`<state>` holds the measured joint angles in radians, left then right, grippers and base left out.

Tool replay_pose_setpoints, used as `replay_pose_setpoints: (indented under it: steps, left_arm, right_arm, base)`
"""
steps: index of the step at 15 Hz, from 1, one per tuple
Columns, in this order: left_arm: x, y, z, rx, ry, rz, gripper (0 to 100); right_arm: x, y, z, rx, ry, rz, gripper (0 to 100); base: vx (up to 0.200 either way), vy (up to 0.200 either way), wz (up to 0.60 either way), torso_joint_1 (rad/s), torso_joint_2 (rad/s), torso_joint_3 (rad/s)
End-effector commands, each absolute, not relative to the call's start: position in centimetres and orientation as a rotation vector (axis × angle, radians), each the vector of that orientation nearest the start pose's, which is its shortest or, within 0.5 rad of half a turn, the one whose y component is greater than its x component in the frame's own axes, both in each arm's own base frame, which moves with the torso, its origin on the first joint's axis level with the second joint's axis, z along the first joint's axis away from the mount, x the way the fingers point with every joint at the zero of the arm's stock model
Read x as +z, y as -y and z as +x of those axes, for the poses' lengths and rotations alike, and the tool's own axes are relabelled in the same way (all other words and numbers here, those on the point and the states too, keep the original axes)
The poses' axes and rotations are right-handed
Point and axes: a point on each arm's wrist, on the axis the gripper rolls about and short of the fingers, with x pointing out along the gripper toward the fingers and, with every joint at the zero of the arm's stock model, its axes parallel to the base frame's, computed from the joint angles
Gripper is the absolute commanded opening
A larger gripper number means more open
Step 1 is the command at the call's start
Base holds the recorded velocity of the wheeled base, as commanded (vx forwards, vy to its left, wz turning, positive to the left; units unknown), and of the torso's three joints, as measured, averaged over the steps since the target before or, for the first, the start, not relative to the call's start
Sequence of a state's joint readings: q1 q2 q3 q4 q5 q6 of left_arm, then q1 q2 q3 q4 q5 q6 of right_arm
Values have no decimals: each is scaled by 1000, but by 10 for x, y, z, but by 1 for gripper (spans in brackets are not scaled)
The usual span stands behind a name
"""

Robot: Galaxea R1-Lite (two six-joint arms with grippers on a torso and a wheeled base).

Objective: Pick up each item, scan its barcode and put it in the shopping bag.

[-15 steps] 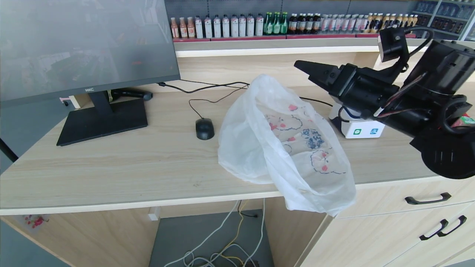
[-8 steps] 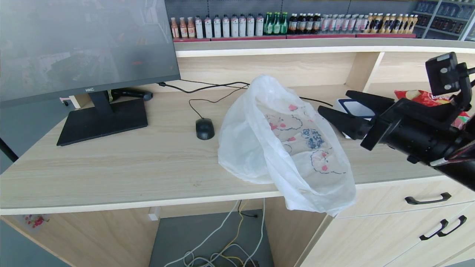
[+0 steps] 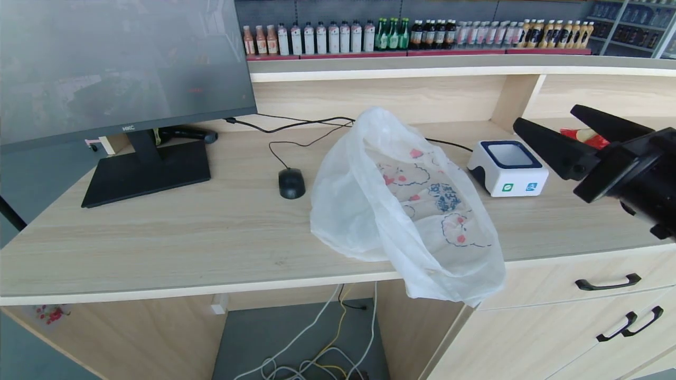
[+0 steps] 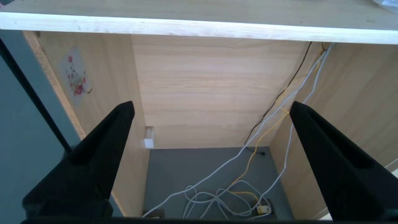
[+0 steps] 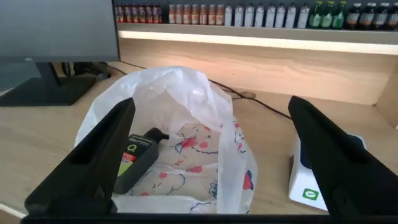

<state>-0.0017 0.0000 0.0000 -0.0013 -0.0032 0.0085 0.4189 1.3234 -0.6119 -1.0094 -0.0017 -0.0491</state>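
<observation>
A white plastic shopping bag (image 3: 401, 200) with cartoon print lies open on the wooden counter (image 3: 158, 227), its lower end hanging over the front edge. In the right wrist view a black bottle (image 5: 140, 158) with a green label lies inside the bag (image 5: 186, 99). The white barcode scanner (image 3: 507, 168) stands right of the bag. My right gripper (image 3: 549, 119) hangs open and empty at the right, beyond the scanner (image 5: 311, 180). A red snack packet (image 3: 586, 136) lies behind it. My left gripper (image 4: 211, 109) is open and empty below the counter's edge.
A monitor (image 3: 121, 68) on a black stand sits at the back left, with a mouse (image 3: 291, 182) and cables beside the bag. A shelf of bottles (image 3: 412, 34) runs behind the counter. Drawers (image 3: 607, 285) are at the lower right. Cables (image 4: 230, 193) lie on the floor under the counter.
My right arm has drawn back to the right, away from the bag, uncovering the scanner. The bag has not moved.
</observation>
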Motion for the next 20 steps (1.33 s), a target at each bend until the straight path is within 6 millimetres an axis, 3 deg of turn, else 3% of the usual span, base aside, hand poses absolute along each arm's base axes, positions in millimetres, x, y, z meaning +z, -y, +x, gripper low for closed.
replay_pose_setpoints:
  steps: [1, 3, 4, 6, 9, 11, 15, 20]
  left_arm:
    - [76, 0, -23, -3, 2, 8, 100]
    - [76, 0, -23, -5, 2, 8, 100]
    - [76, 0, -23, -5, 2, 8, 100]
    - [76, 0, -23, -5, 2, 8, 100]
    - [76, 0, -23, -5, 2, 6, 100]
    - [76, 0, -23, -5, 2, 6, 100]
    - [76, 0, -23, -3, 2, 2, 100]
    - [76, 0, -23, -2, 2, -9, 100]
  right_arm:
    - [243, -98, 230, 354, 181, 64, 100]
    - [242, -112, 212, 444, 209, 149, 100]
    - [230, -109, 206, 442, 173, 130, 100]
    - [231, -111, 210, 443, 224, 118, 100]
    - [198, -92, 215, 372, 119, 76, 100]
    - [196, -87, 215, 381, 124, 18, 100]
    - [204, -90, 224, 379, 160, -23, 100]
    - [201, -91, 226, 407, 162, -83, 100]
  base:
    - [0, 0, 0, 0, 0, 0]
    - [0, 0, 0, 0, 0, 0]
    - [0, 0, 0, 0, 0, 0]
    - [0, 0, 0, 0, 0, 0]
    - [-67, 0, 0, 1, 2, 1]
    - [-200, 0, 0, 19, 2, 5]
    - [0, 0, 0, 0, 0, 0]
    - [0, -200, 0, 4, 7, 0]
